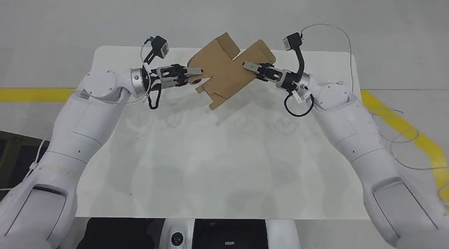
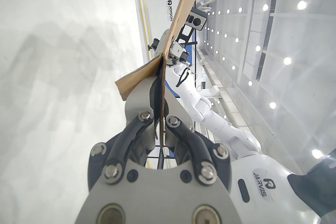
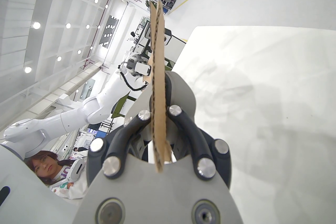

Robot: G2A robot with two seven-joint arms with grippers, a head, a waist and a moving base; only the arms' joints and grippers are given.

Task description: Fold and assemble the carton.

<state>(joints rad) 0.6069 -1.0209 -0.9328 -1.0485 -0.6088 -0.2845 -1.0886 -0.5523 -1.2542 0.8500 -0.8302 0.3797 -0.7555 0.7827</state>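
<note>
1. Left tool point(image 2: 158, 96): nearest item in the left wrist view. Its jaws are clamped on an edge of the carton point(image 2: 181, 12), with the corrugated board pinched between them. In the top view this tool point(image 1: 198, 75) grips the carton at its 9 o'clock side.
2. Right tool point(image 3: 158, 96): nearest item in the right wrist view. Its jaws are closed tight on the opposite carton point(image 3: 157, 51) edge, and the board is seen edge-on running away from the tool. In the top view it point(image 1: 247, 66) grips at the carton's 3 o'clock side.
3. Carton point(image 1: 226, 70): brown corrugated board, not yet assembled, with panels and flaps splayed at differing angles. One flap bends off to the side just beyond the left tool. The carton is held between the two tools and raised off the surface. In the top view it sits toward 12 o'clock from the surface's middle, over the far edge.
4. Surface point(image 1: 210, 172): white top with rounded corners. Soft grey shadows lie under the held carton.
5. Thin cable point(image 1: 335, 30): arcs from the right arm's wrist toward 3 o'clock, above the surface's far corner.
6. Floor line point(image 1: 28, 95): a yellow stripe on the grey floor, at 9 o'clock of the surface, with another stretch at 3 o'clock.
</note>
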